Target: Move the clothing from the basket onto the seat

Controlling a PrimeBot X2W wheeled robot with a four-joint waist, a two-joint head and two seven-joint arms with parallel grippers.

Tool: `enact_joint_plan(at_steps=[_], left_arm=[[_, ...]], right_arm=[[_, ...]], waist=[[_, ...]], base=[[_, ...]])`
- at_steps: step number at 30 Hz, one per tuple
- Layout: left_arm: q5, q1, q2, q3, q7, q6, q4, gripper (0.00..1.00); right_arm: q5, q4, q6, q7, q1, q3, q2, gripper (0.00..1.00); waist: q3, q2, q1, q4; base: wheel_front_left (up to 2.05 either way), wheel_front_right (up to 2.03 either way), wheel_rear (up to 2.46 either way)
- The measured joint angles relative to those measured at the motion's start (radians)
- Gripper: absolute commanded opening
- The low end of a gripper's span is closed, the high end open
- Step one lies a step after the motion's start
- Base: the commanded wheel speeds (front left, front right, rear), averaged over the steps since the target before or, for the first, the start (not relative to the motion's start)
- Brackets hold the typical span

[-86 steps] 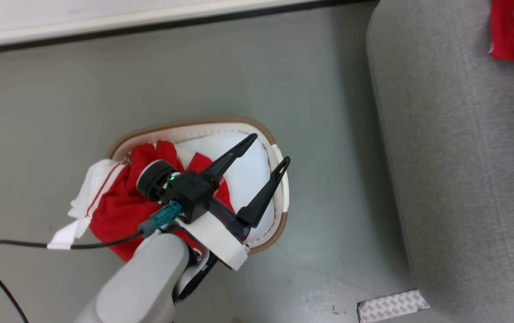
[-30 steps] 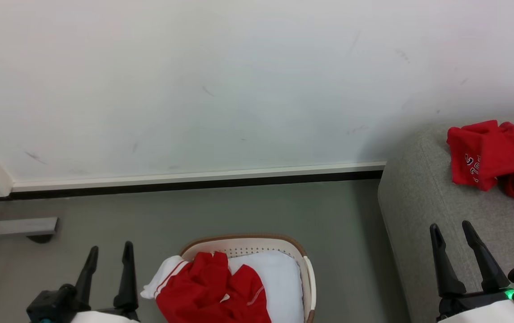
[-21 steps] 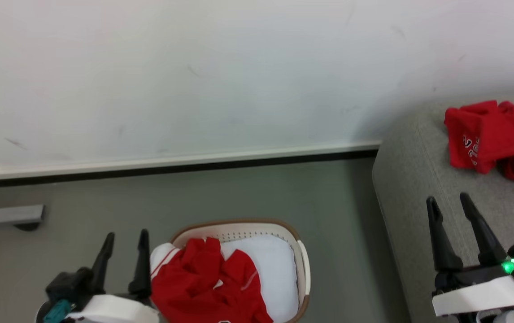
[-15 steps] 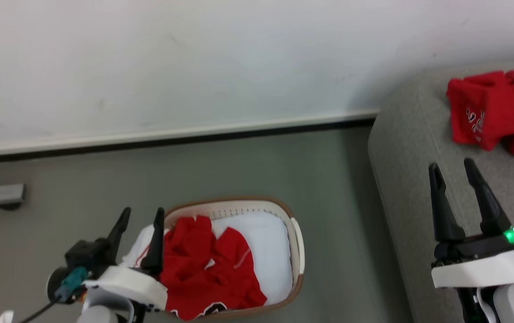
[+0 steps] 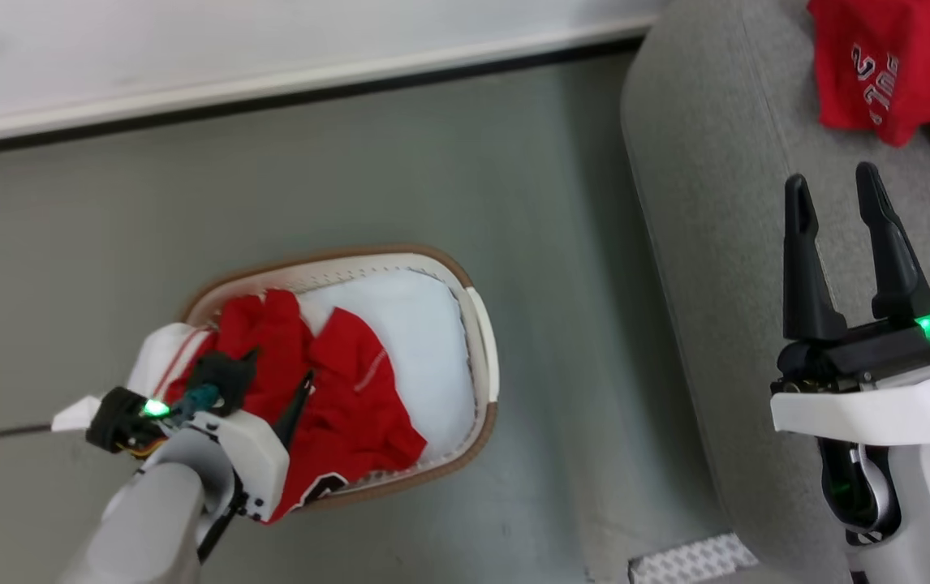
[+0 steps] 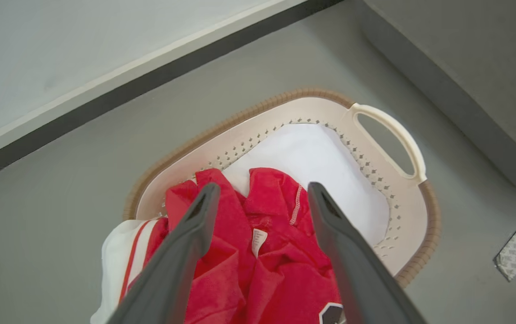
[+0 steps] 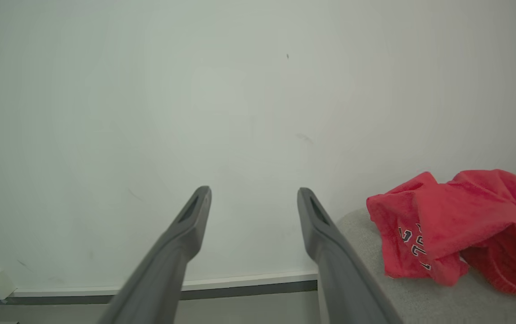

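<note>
Basket (image 5: 484,341) holding red clothing (image 5: 351,397), left hand (image 6: 262,186) parted over it

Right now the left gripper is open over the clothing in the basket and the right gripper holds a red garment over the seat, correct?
Not quite: the right gripper holds nothing. The right wrist view shows its fingers open, with the red garment lying apart on the seat. The rest is right.

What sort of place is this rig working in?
Probably a lab mock-up of a living room: grey upholstered seat, laundry basket of red clothing on a grey floor, plain white wall.
</note>
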Motion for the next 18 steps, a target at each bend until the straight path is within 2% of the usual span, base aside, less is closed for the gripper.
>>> enact_joint_plan(at_steps=[9,14,18], left_arm=[[-0.044,-0.148,0.067,-0.254,0.087,0.0,0.183,1.0],[-0.093,-0.189,0.092,-0.358,0.135,0.0,0.23,1.0],[-0.123,-0.232,0.134,-0.462,0.189,0.0,0.26,1.0]], right_arm=[[0.005,-0.013,0.0,0.0,-0.062,-0.001,0.032,1.0],[0.016,-0.018,0.0,0.0,-0.075,0.004,0.038,1.0],[0.049,-0.031,0.0,0.0,-0.081,0.011,0.04,1.0]], waist=[[0.148,0.0,-0.0001,-0.092],[0.208,0.0,-0.0001,-0.133],[0.262,0.0,-0.0001,-0.171]], base=[[0.0,0.0,0.0],[0.0,0.0,0.0],[0.0,0.0,0.0]])
